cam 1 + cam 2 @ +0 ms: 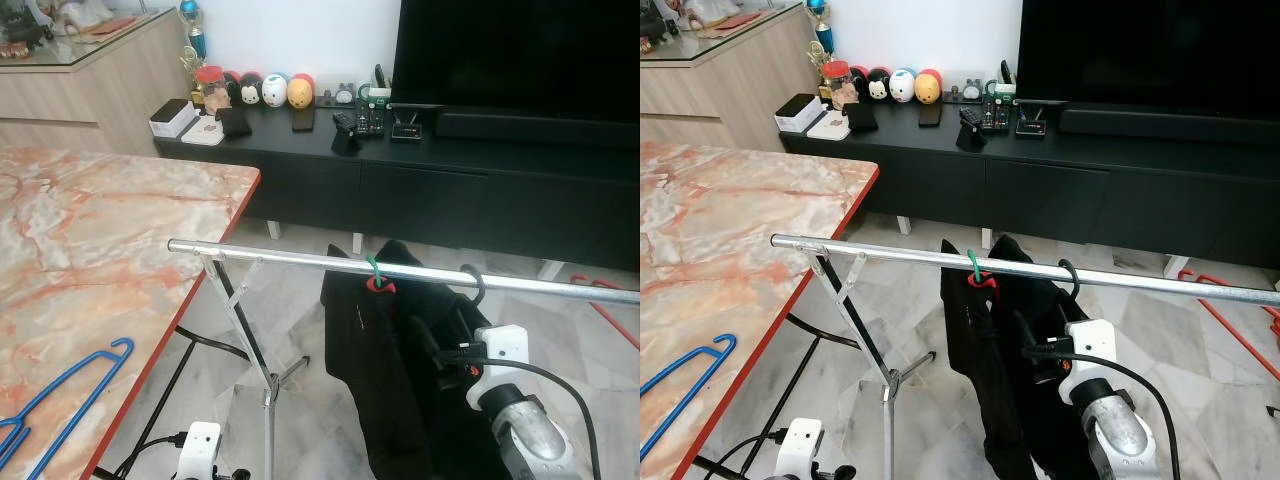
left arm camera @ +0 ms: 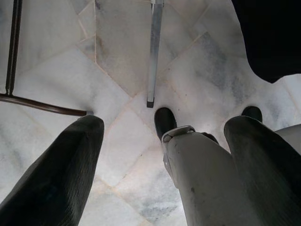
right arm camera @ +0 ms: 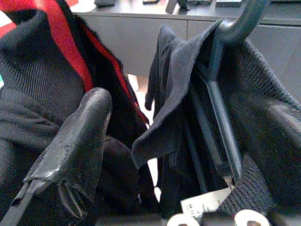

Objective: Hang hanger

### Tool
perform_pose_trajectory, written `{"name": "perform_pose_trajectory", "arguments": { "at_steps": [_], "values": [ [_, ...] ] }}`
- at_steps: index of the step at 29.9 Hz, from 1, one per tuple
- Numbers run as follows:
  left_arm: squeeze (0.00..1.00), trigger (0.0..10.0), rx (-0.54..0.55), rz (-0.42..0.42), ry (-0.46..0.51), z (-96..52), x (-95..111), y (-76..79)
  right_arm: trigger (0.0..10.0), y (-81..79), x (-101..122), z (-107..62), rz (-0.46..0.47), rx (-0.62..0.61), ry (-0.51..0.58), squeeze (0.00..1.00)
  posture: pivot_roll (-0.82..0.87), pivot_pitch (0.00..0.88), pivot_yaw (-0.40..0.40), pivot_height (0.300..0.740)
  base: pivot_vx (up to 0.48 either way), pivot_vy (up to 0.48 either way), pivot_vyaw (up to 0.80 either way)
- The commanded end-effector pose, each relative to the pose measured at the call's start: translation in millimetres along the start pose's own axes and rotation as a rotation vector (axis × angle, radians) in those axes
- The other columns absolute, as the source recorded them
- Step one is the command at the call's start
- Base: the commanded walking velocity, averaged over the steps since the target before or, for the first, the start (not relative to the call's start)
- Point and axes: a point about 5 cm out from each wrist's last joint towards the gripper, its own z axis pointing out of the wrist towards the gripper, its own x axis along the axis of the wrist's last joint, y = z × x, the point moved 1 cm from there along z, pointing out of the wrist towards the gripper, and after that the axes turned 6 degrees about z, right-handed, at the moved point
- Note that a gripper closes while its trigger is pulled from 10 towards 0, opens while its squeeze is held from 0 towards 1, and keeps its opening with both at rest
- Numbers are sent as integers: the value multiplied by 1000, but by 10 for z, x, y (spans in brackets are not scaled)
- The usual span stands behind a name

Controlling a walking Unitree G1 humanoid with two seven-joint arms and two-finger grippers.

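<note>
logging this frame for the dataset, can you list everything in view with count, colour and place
rail: 1, silver, on folding legs, across the front
black garments: 2, hung on rail
green-hooked hanger: 1, on rail
dark hanger: 1, hook by the rail
blue hanger: 1, on marble table
TV cabinet: 1, black, against wall
TV: 1, black, on cabinet
round character toys: 4, cabinet top
left pincer: open, low over floor
right pincer: among garments, beside dark hanger
</note>
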Motion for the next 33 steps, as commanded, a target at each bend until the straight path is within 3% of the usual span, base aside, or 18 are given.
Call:
{"name": "perform_pose_trajectory", "arguments": {
  "at_steps": [1,8,14,23,24,25,33],
  "values": [
    [0,10000,1,6,-20,-9,-55,-4,10000,-19,-21,37,-6,17,-9,0,-75,18,81,740,0,0,0],
    [0,10000,0,8,-21,-8,-56,3,10000,32,-5,178,-43,43,-36,0,-73,15,78,740,0,0,0],
    [0,10000,-1,7,-22,-7,-58,9,10000,164,33,297,-93,-28,-53,0,-72,13,73,740,0,0,0],
    [0,10000,0,6,-23,-6,-60,16,10000,147,77,451,-2,-5,-31,0,-65,13,70,740,0,0,0],
    [0,10000,0,5,-23,-6,-61,17,7961,139,77,464,-1,7,-31,0,-65,13,69,740,0,0,0],
    [0,10000,0,5,-23,-6,-62,18,0,129,75,475,0,22,-32,0,-64,13,69,740,0,0,0],
    [0,10000,-1,4,-24,-6,-64,18,0,130,50,478,5,51,-38,0,-65,15,67,740,0,0,0]
  ]
}}
